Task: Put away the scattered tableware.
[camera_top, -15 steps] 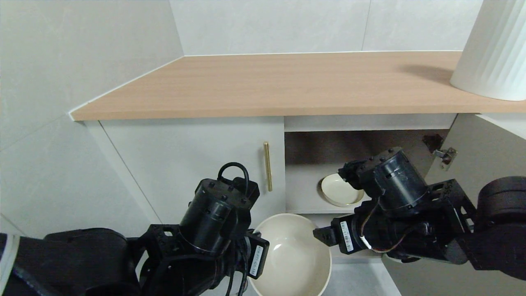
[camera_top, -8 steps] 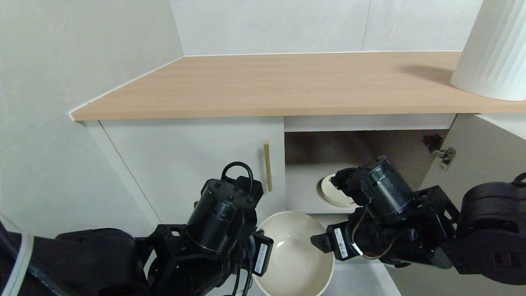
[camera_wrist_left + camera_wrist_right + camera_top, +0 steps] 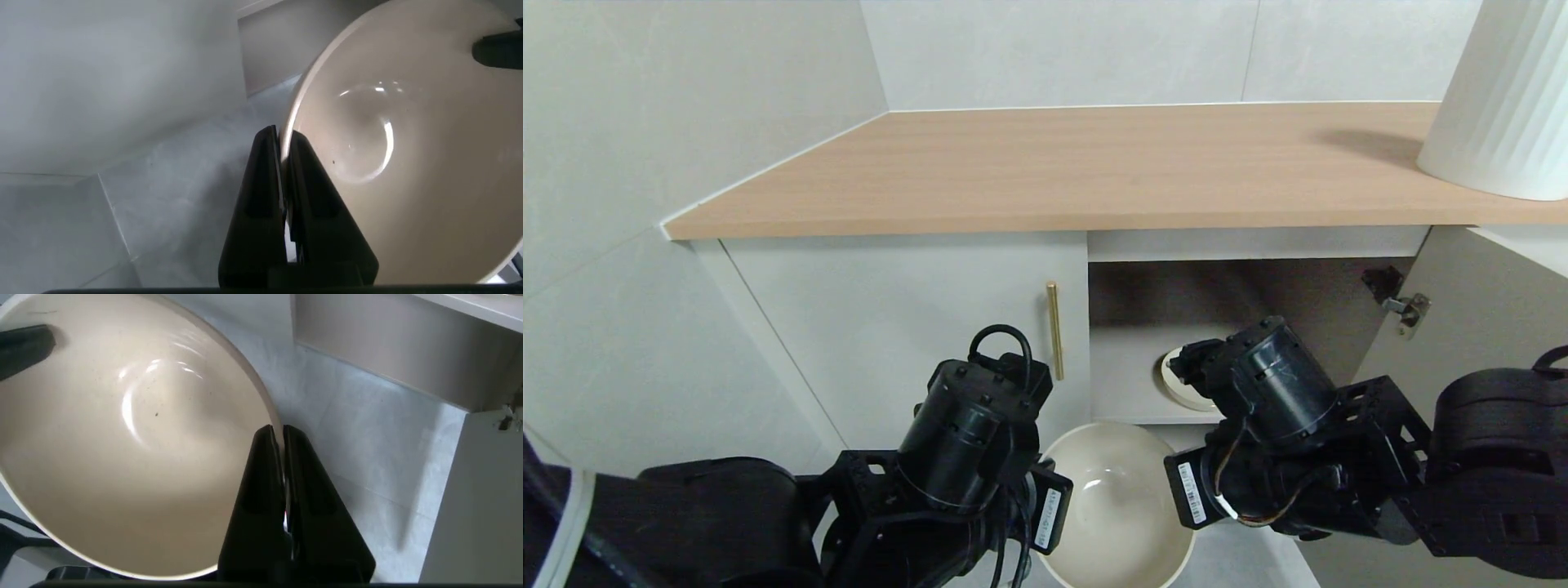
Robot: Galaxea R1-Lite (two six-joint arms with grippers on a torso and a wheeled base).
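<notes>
My left claw (image 3: 281,139) and right claw (image 3: 280,434) each clench opposite rims of the bowl (image 3: 1115,506), just before the open cabinet (image 3: 1241,286).

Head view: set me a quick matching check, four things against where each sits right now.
1 bowl
2 small plate
3 ribbed white vessel
4 brass handle

A on the countertop
B on the closed door
C inside the open cabinet
D held low, in front of the cabinet

Pairs: 1-D, 2-C, 3-A, 4-B
</notes>
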